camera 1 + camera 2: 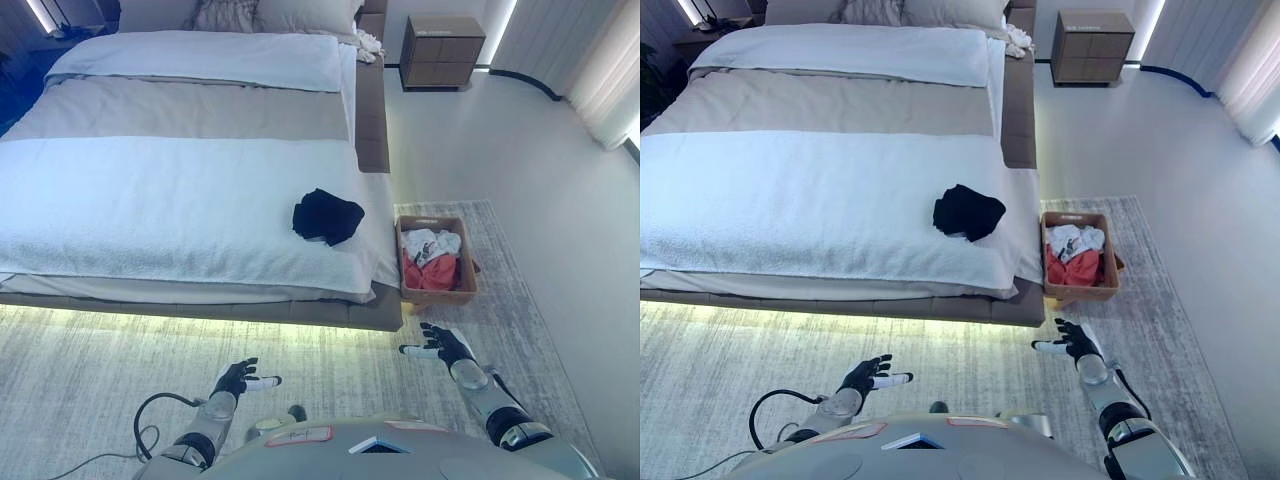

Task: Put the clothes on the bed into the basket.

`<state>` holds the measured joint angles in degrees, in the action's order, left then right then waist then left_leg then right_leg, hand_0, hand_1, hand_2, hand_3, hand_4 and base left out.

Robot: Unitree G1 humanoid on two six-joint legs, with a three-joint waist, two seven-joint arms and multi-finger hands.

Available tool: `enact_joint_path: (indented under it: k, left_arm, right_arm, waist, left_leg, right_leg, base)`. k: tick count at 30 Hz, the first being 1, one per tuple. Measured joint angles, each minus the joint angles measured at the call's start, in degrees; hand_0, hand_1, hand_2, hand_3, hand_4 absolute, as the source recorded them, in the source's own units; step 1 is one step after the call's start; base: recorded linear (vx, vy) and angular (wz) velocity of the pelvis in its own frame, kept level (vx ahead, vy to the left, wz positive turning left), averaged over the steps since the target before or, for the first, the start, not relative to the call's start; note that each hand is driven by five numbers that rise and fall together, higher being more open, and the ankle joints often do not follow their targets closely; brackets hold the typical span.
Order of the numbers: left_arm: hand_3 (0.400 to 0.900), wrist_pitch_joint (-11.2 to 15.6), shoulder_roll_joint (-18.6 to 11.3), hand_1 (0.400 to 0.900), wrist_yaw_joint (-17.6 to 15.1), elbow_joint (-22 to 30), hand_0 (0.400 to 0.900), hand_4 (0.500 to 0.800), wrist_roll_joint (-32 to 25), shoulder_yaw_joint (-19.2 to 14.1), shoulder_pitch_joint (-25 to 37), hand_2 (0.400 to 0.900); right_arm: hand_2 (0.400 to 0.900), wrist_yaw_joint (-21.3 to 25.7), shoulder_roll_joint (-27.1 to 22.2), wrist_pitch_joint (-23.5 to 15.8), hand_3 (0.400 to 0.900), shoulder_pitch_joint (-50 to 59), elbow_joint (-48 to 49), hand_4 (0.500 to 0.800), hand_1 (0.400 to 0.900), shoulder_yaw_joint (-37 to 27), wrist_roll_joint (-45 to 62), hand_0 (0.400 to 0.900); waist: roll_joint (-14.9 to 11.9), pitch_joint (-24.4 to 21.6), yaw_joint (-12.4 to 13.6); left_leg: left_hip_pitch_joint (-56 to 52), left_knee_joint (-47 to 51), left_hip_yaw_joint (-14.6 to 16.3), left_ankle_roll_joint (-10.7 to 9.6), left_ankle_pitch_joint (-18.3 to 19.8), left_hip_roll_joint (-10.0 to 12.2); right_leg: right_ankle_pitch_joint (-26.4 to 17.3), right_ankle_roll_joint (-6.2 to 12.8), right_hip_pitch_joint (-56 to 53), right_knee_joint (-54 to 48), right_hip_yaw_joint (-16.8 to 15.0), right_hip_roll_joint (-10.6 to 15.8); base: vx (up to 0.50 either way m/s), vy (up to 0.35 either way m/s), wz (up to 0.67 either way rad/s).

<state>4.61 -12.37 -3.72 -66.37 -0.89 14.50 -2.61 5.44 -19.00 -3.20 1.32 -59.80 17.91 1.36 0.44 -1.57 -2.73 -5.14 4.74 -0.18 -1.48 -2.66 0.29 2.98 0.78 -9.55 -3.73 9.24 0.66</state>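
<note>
- Bedroom with a wide bed (180, 200) ahead of me, a grey rug (90, 370) under the hands, a nightstand (442, 50) far off beyond the right hand.
- Both hands hang low over the rug, holding nothing: left hand (238, 379) with fingers loosely spread, right hand (440, 343) likewise relaxed and wide.
- One black garment (327, 216) lies crumpled on the white cover, up and inward from the right hand, well apart from it and near the bed's edge.
- Just above the right hand sits the basket (437, 293), against the bed's corner, with white and red clothes (432, 258) already inside.
- I judge the step is the approach: I'd step closer, reach with the right hand, come down on the bunched middle of the garment and close round a thick fold, so nothing trails when I swing it over to the basket.
- Hard to tell: what kind of garment it is, and whether the pale bundle (368, 42) by the pillows is clothing too.
</note>
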Motion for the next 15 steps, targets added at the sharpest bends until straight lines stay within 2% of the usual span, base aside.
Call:
enact_joint_path:
  k: [15]
  left_arm:
    - [0.9,0.0,0.0,0.9,0.1,0.0,0.9,0.8,0.0,0.0,0.0,0.9]
  right_arm:
    - [0.9,-0.5,0.0,0.0,0.9,0.0,0.1,0.8,0.9,0.0,0.0,0.9]
  waist:
    - [0.3,0.0,0.0]
  left_leg:
    - [-0.2,0.0,0.1,0.0,-0.1,0.0]
  right_leg:
    - [0.0,0.0,0.0,0.0,-0.1,0.0]
  base:
    - [0.0,-0.011,-0.02]
